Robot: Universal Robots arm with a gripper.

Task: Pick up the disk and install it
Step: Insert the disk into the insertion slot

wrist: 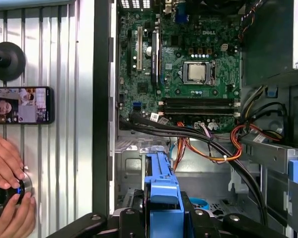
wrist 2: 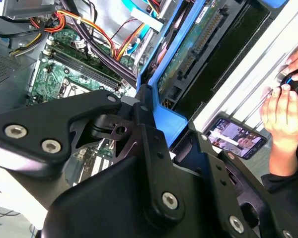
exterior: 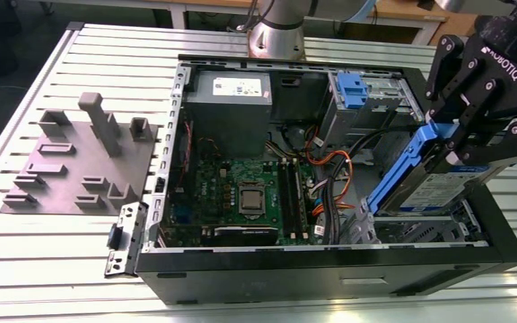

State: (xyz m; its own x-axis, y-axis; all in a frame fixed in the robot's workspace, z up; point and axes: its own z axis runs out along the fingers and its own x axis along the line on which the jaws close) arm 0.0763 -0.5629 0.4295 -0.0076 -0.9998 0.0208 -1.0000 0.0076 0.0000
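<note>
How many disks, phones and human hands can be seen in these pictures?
disk: 1
phone: 1
hands: 2
total: 4

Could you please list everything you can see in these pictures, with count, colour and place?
Computer case: one, black, open, on the slatted table.
Circuit board: one, green, on the case floor.
Power supply box: one, grey, at the far end of the case.
Disk: one, silver with blue rails, tilted over the drive bay.
Fixture plate: one, grey, at the exterior view's left.
Phone: one, black, on the table.
Person's hands: two, beside the phone.
Gripper: one, black, shut on the disk.
</note>
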